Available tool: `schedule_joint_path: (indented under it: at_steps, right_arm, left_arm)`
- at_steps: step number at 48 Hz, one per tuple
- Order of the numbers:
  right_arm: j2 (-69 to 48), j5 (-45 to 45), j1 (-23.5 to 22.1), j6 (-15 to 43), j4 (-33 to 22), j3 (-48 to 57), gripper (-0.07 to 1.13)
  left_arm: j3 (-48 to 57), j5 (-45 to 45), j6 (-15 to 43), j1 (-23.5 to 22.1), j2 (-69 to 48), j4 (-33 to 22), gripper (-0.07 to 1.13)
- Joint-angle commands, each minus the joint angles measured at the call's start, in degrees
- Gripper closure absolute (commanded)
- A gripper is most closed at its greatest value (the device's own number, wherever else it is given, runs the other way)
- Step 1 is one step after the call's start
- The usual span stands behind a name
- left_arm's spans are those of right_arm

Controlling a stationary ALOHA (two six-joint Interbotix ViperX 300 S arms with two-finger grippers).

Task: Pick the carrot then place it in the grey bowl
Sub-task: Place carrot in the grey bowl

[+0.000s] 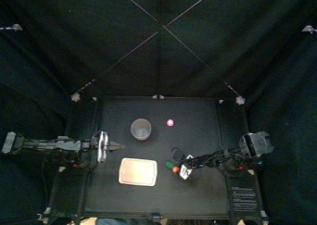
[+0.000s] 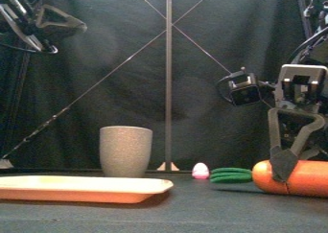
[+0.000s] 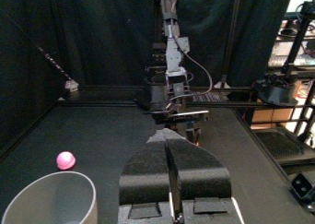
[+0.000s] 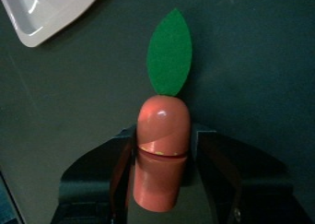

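Observation:
The orange carrot (image 2: 297, 179) lies on the table at the front right, its green leaves (image 2: 232, 175) pointing left. My right gripper (image 2: 285, 164) comes down onto it, and in the right wrist view the carrot (image 4: 164, 149) sits tight between the two jaws, its leaf (image 4: 169, 53) sticking out ahead. The grey bowl (image 1: 143, 129), a tall speckled cup (image 2: 126, 151), stands upright left of the middle. My left gripper (image 1: 111, 147) rests at the left, jaws shut on nothing, close to the cup (image 3: 50, 200).
A flat pink tray (image 1: 137, 173) lies at the front, just left of the carrot; its corner (image 4: 43, 11) shows in the right wrist view. A small pink toy (image 1: 170, 124) sits right of the cup, also pink toy (image 2: 200, 171) in the front view.

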Motion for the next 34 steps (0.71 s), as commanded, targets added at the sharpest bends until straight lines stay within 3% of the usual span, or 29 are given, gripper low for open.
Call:
schedule_joint_path:
  at_steps: [1,9,17,34]
  right_arm:
    - [2.3,0.4,0.4,0.2,0.1,0.0,0.47]
    - [1.1,0.8,0.0,0.1,-0.8,-0.8,0.63]
    - [-3.0,3.5,-3.0,-0.2,-3.9,-3.1,0.64]
    - [-9.0,13.4,-10.7,-0.3,-20.0,-18.2,0.64]
  left_arm:
    - [-0.8,-0.1,0.1,0.1,0.0,0.0,1.07]
    - [-0.9,-0.1,0.0,0.1,0.0,0.0,1.07]
    - [-0.8,-0.1,0.1,0.1,0.0,0.0,1.07]
    - [-0.9,-0.1,0.0,0.1,0.0,0.0,1.07]
